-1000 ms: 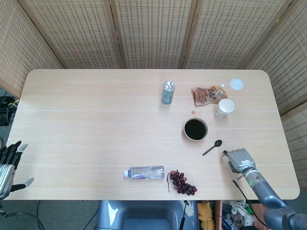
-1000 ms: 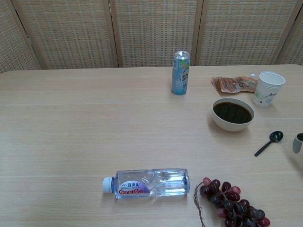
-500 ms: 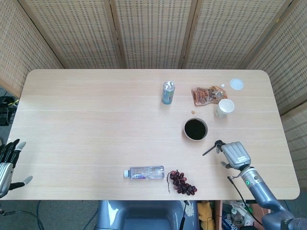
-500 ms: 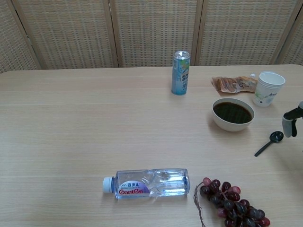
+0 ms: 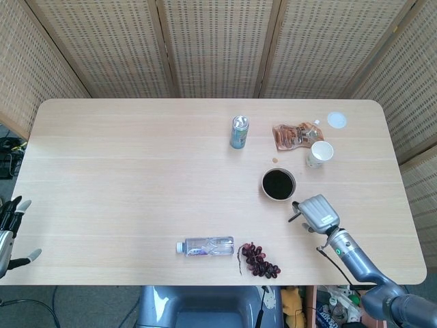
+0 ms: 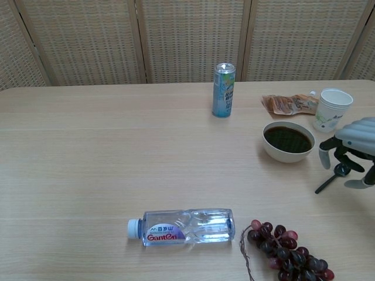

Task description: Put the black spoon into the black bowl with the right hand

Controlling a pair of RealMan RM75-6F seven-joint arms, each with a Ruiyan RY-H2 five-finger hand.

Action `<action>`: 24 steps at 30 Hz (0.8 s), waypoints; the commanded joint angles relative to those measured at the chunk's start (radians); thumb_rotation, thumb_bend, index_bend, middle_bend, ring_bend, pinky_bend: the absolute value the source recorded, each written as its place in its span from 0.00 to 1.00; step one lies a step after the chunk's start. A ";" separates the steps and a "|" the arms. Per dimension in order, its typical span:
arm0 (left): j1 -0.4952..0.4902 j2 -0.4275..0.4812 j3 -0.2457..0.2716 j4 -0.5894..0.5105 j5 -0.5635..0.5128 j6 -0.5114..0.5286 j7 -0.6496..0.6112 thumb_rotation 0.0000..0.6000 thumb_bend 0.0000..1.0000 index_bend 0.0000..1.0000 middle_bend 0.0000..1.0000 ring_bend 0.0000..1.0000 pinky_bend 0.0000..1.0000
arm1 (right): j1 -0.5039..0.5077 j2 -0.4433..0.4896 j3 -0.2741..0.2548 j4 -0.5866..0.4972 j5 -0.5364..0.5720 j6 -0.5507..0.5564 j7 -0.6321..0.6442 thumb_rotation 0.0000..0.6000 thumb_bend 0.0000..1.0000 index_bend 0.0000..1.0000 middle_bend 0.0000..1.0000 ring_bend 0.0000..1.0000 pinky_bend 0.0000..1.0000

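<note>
The black spoon (image 6: pixel 329 179) lies flat on the table, right of the black bowl (image 6: pixel 287 141), its handle pointing toward the front left. My right hand (image 6: pixel 350 146) hovers just over the spoon's head, fingers apart and curved downward, holding nothing. From the head view the right hand (image 5: pixel 316 213) covers most of the spoon (image 5: pixel 293 219); only the handle tip pokes out, just below the bowl (image 5: pixel 278 184). My left hand (image 5: pixel 8 225) hangs off the table's left edge with fingers spread and nothing in it.
A drink can (image 5: pixel 239 132), a snack pouch (image 5: pixel 293 134), a paper cup (image 5: pixel 319 153) and a white lid (image 5: pixel 336 120) stand behind the bowl. A water bottle (image 6: pixel 183 226) and a bunch of grapes (image 6: pixel 287 249) lie near the front edge.
My right hand has moved up and left from the table's front right to directly over the spoon. The left hand has drifted slightly left. The spoon has not moved.
</note>
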 commanded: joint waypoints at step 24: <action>0.010 0.008 0.006 -0.007 -0.006 -0.001 0.007 1.00 0.04 0.00 0.00 0.00 0.00 | 0.082 -0.138 -0.055 0.256 -0.153 -0.032 0.089 1.00 0.47 0.51 0.88 0.92 1.00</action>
